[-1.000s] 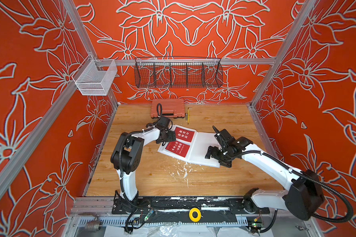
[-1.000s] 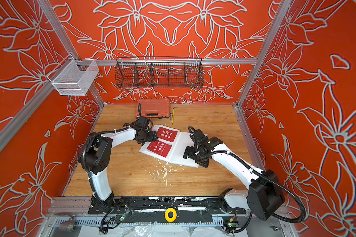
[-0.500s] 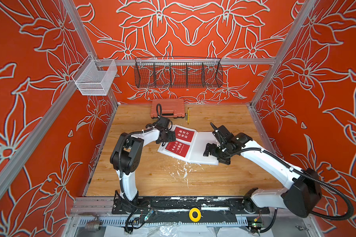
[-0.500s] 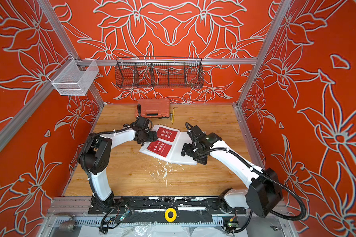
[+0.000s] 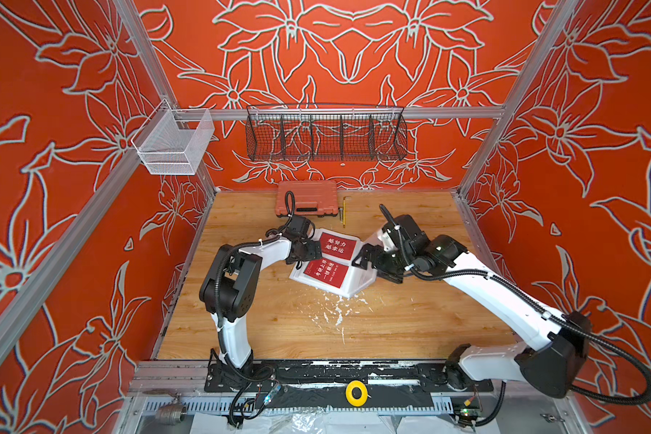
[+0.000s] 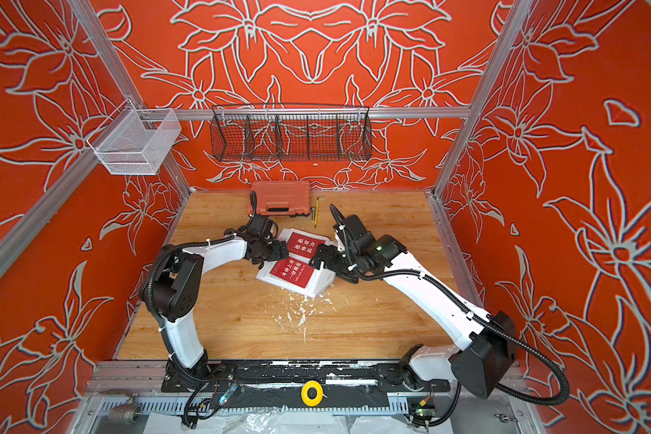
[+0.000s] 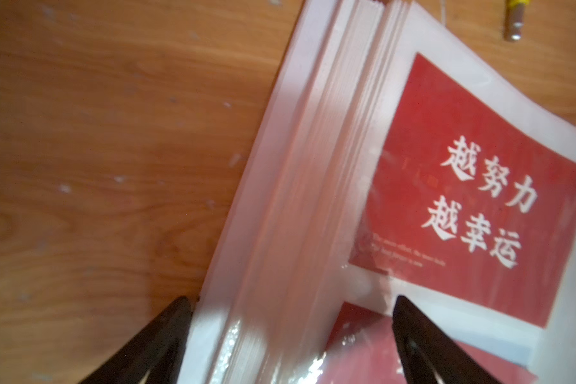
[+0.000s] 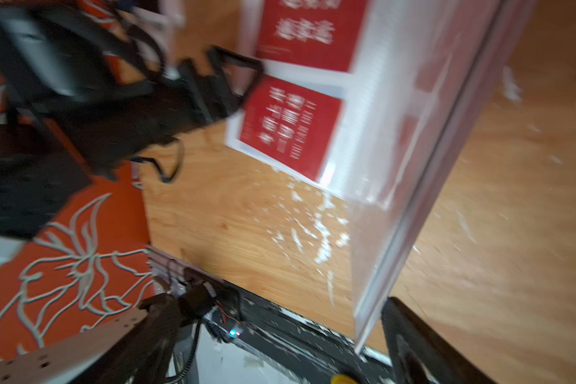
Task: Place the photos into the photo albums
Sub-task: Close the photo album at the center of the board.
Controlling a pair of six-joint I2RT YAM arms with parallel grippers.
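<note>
Right wrist: right gripper [image 8: 276, 309] jaws spread, nothing pinched. Photo album [image 8: 363, 99] page [image 8: 406, 159] stands on edge against one finger, prob. mid-flip. Two red photos [image 8: 290, 129] beyond it are sleeved. Left gripper [image 7: 291, 299], also spread, straddles the album's left edge, prob. pinning it to the worktop [image 8: 512, 199].

The front half of the tabletop [image 5: 271, 330] lies bare but for scattered white flecks [image 5: 335, 312], so it is open to approach from either side. The open photo album [image 5: 356, 287] fills the middle. The left gripper [image 5: 311, 252] sits at its left edge and the right gripper [image 5: 365, 259] at its lifted right-hand leaf, crowding both flanks. Behind it, an orange case [image 5: 307, 195] and a yellow-handled tool [image 5: 344, 214] narrow the back strip. The far right corner is free.
</note>
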